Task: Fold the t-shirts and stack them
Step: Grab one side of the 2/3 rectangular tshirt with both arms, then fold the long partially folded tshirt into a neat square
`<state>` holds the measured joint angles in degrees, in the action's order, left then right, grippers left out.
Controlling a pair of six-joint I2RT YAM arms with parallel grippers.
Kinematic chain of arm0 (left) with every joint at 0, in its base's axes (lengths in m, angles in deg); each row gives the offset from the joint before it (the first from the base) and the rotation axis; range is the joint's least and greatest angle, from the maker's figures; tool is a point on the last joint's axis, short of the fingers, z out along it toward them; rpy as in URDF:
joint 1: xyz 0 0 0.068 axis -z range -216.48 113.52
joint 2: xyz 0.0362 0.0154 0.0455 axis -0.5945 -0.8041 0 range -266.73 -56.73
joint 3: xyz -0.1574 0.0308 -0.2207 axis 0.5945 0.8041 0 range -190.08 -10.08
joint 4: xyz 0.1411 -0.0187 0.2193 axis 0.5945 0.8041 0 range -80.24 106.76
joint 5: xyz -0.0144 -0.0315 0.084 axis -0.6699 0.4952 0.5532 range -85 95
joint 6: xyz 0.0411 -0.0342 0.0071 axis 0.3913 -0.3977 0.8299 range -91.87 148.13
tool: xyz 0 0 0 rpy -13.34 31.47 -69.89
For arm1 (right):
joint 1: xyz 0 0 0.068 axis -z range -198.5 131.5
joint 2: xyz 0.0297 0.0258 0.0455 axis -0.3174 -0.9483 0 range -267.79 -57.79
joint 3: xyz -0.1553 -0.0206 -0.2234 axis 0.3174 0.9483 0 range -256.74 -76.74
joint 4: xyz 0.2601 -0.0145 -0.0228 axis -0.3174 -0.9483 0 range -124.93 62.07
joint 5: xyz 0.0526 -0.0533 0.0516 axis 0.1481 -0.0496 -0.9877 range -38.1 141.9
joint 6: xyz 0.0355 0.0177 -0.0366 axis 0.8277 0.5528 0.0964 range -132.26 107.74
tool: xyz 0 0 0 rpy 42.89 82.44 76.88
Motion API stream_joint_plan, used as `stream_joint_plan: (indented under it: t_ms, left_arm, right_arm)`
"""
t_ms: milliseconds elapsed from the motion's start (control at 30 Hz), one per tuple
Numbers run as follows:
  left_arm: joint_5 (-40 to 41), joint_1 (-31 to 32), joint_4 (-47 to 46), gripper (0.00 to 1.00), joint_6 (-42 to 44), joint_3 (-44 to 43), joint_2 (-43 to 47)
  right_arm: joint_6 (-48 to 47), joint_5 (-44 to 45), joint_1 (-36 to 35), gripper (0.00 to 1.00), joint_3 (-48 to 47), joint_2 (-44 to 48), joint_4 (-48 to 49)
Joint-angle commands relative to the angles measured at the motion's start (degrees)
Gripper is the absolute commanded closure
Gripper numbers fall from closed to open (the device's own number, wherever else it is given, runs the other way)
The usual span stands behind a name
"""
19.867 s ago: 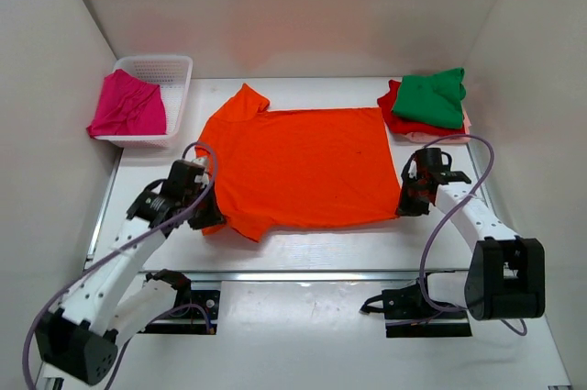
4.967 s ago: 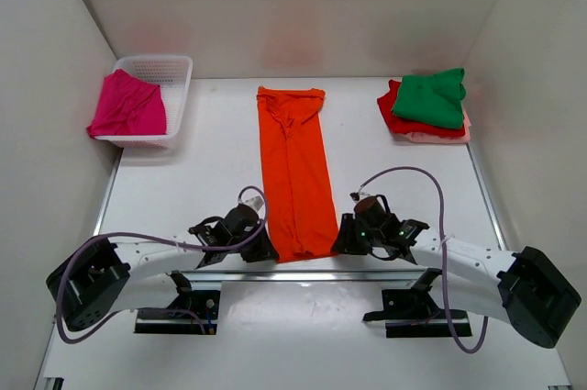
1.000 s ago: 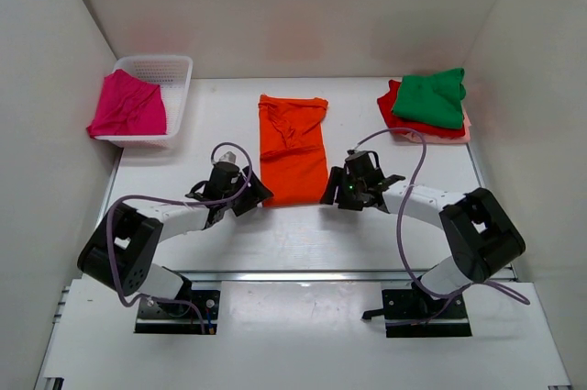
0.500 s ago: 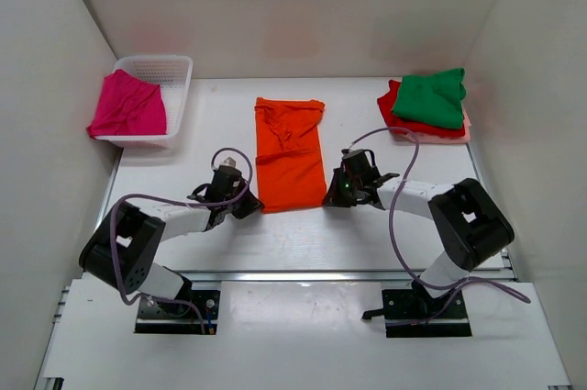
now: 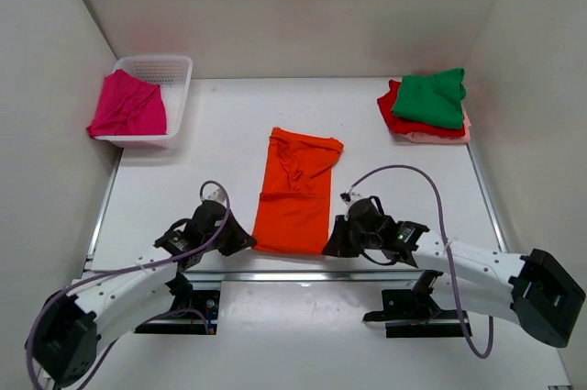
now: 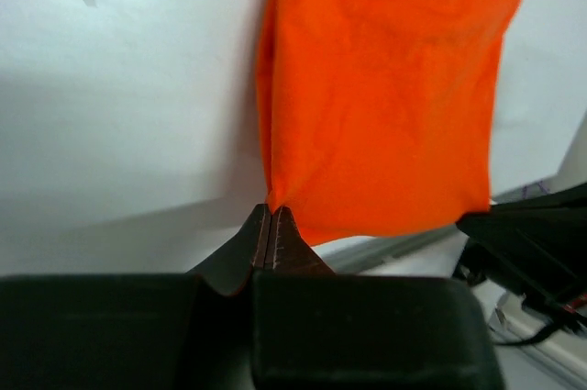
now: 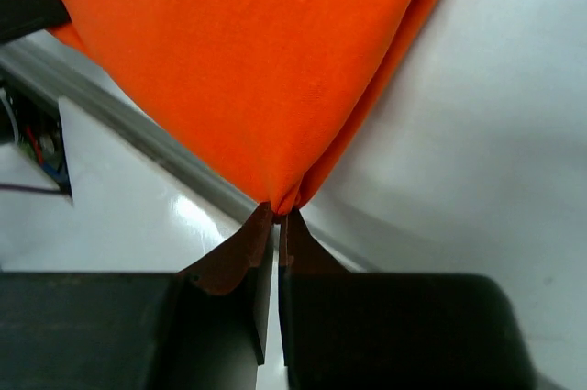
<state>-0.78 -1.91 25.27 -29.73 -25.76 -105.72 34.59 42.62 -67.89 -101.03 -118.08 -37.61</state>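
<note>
The orange t-shirt lies folded into a narrow strip in the middle of the table, its near end by the front edge. My left gripper is shut on its near left corner. My right gripper is shut on its near right corner. The orange cloth stretches away from both. A magenta pink t-shirt hangs out of the white basket. The green t-shirt tops a red one and a pale pink one at the back right.
White walls close in the table on the left, back and right. The metal rail of the table's front edge runs just under the shirt's near end. The arm bases stand at the near edge.
Both grippers have pulled back toward the front edge with the shirt's corners, dragging the shirt nearer. The strip now lies longer and slightly slanted.
</note>
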Motion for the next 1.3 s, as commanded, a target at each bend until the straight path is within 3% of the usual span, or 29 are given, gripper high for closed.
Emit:
stream_joint_plan:
  t_ms: [0,200,367,533,700,867,1100,1267]
  left_arm:
    - [1.6,3.1,7.7,1.0,-4.4,-0.3,5.9]
    - [-2.1,1.0,11.5,1.0,-4.3,-4.2,10.9]
    - [-4.6,-3.4,10.4,1.0,0.8,-14.3,2.4]
    - [-10.6,-9.4,0.2,0.97,3.6,-22.3,-11.0]
    - [-11.4,-13.7,-3.7,0.96,7.2,-31.6,-22.5]
    - [-11.7,-16.6,-7.9,0.95,7.3,-39.3,-30.9]
    - [-13.5,-19.4,-13.3,0.85,6.8,-48.7,-42.2]
    - [-15.0,-19.1,-12.0,0.78,9.2,-62.5,-57.8]
  right_arm:
    - [4.5,1.2,-3.5,1.0,1.6,4.8,-5.0]
    - [3.2,-3.3,-1.3,1.0,0.7,10.5,-9.7]
    - [-2.5,-9.2,8.6,1.0,-6.9,11.0,-13.5]
    - [-10.5,-14.7,19.5,1.0,-13.5,3.5,-12.1]
    - [-17.7,-18.7,27.8,1.0,-22.1,-6.6,-8.5]
    - [-20.0,-19.6,30.7,1.0,-30.2,-15.5,-6.5]
    - [-20.0,-19.6,34.2,1.0,-39.9,-25.7,-2.1]
    - [-20.2,-17.1,38.0,1.0,-44.3,-34.3,0.0]
